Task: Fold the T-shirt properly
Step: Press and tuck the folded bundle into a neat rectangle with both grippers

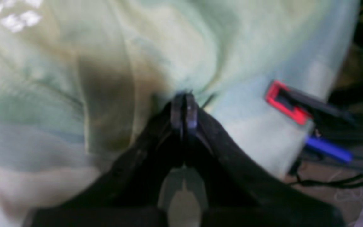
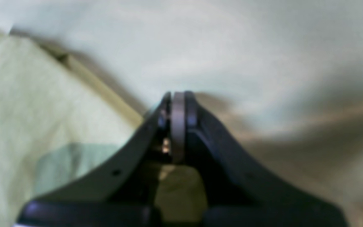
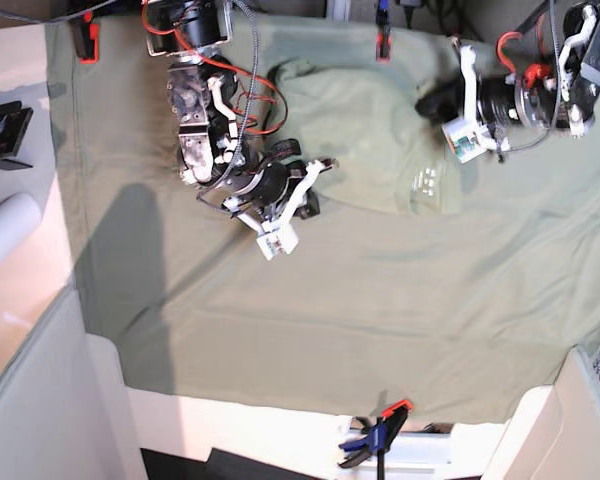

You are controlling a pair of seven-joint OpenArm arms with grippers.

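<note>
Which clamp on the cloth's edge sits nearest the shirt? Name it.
The red clamp at the far edge's middle, just above the T-shirt. The other red one sits at the far corner; the blue-and-red one grips the near edge.

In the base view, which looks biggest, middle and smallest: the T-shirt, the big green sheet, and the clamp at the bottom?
1. Big green sheet, covering most of the table.
2. T-shirt, bunched near the top.
3. Clamp, smallest by far.

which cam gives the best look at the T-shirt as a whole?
Base view: it shows the T-shirt bunched between both arms on the larger green sheet. The left wrist view shows only blurred folds pinched at the left end effector; the right wrist view shows only a blurred pale edge beside the right end effector.
</note>
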